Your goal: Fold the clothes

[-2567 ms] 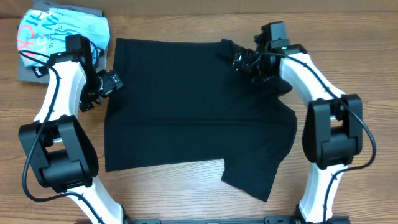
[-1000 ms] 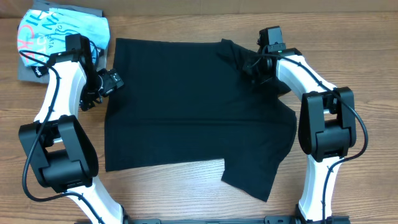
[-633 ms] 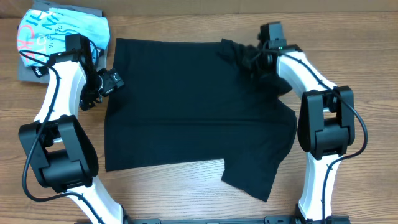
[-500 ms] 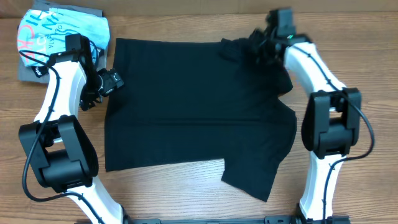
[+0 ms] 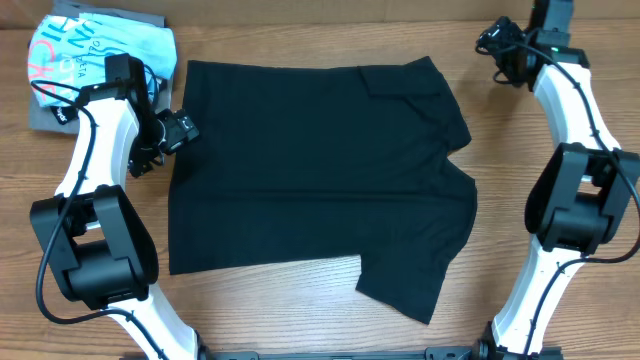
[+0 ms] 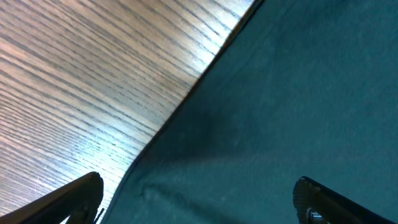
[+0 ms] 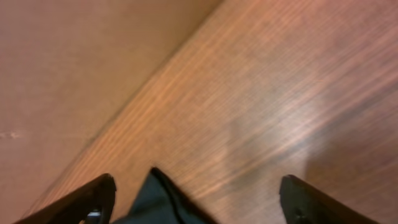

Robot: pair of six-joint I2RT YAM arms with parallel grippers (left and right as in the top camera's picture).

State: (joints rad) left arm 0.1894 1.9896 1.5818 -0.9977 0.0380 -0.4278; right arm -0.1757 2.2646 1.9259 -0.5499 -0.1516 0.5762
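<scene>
Plain black short-sleeved T-shirt (image 5: 310, 170), soft fabric: spread flat mid wooden table (image 5: 300, 312).
Light blue shirt (image 5: 95, 45), coral and white lettering unreadable: far left corner.
Left gripper (image 5: 178, 131): jaws wide, empty, over the T-shirt's left edge.
Right gripper (image 5: 500, 48): jaws wide, empty, over bare wood.

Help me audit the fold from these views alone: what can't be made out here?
- Grey garment: overhead, mostly under the light blue shirt and the left arm.
- Black T-shirt, its neck label: shown in no view; overhead the collar is lost in the black fabric.
- Dark scrap between the right tool's fingers: right wrist view, blurred, cut by the bottom edge.
</scene>
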